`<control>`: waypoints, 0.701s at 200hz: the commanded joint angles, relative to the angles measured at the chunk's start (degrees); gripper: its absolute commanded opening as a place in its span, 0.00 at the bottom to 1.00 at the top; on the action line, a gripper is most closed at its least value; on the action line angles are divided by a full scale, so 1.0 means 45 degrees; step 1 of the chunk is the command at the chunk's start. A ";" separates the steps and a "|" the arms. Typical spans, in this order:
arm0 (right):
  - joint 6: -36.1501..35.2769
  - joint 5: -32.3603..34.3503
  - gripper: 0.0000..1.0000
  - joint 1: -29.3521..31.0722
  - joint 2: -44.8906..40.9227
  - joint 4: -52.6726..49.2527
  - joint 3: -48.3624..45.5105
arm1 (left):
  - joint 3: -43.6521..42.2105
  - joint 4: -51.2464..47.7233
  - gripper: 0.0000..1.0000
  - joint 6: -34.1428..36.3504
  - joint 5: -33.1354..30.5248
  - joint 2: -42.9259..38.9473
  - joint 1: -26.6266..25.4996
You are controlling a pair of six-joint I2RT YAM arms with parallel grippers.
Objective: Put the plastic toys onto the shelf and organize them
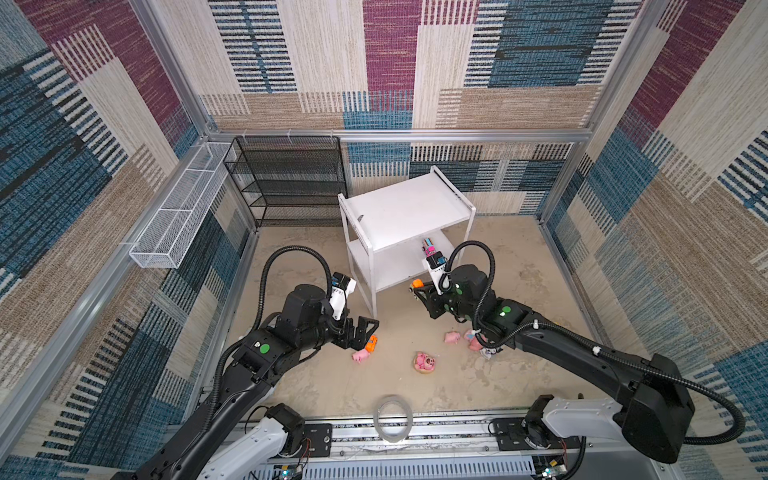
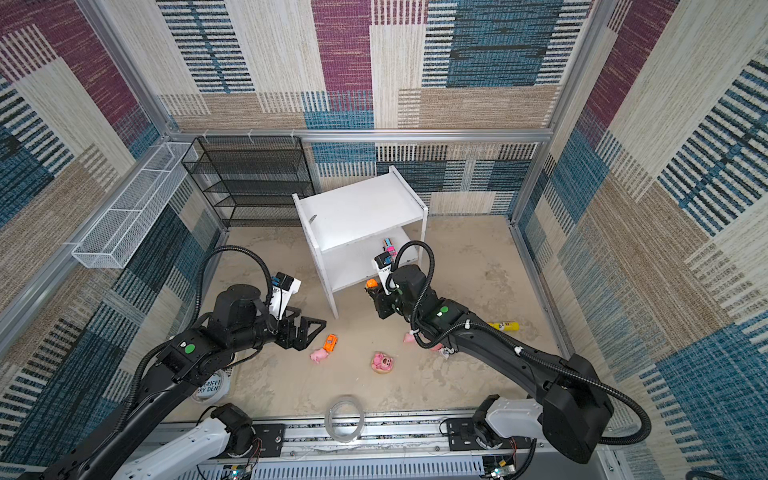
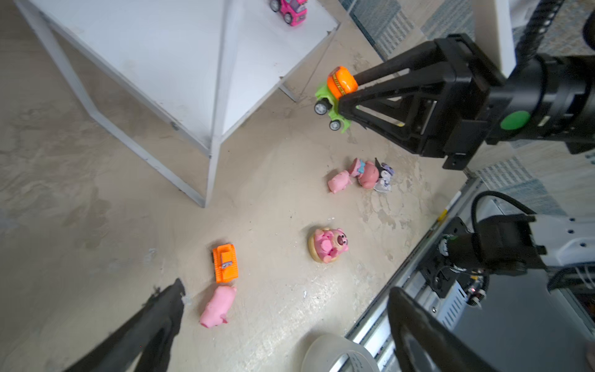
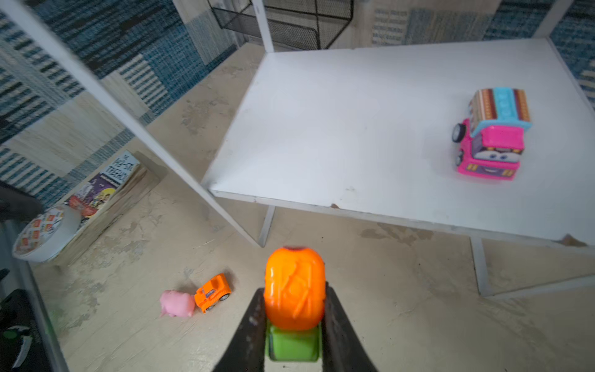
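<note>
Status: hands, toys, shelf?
Right hand shut on green-orange car, short of shelf. Left hand open, near orange car and pig. Pink car on lower board; approach looks clear.

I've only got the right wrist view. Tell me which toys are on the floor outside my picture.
Observer: A pink bear figure on a round tan base lies alone on the floor.
Operator: Report the rest.
Observer: Three more lie bunched together: a pink pig, a pink figure and a black-white figure.
Operator: Now give me the left pincer.
Observer: The left pincer is open and empty, beside the orange car.
</note>
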 commanded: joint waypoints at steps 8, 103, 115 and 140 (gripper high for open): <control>-0.1688 -0.4008 0.23 -0.0125 -0.1039 -0.0092 -0.0385 | 0.0180 0.1178 0.99 0.0914 0.2658 0.0238 -0.0388; -0.3231 -1.0505 0.23 -0.0055 -0.1979 -0.2064 -0.0731 | 0.0701 0.0443 0.86 0.3745 0.6602 0.1460 -0.1730; -0.3415 -1.0843 0.23 -0.0018 -0.1837 -0.2249 -0.0666 | 0.0752 0.0282 0.84 0.3927 0.6623 0.1544 -0.1914; -0.3871 -1.1359 0.22 0.0041 -0.1723 -0.2770 -0.0446 | 0.0753 0.0182 0.79 0.4172 0.6823 0.1616 -0.2154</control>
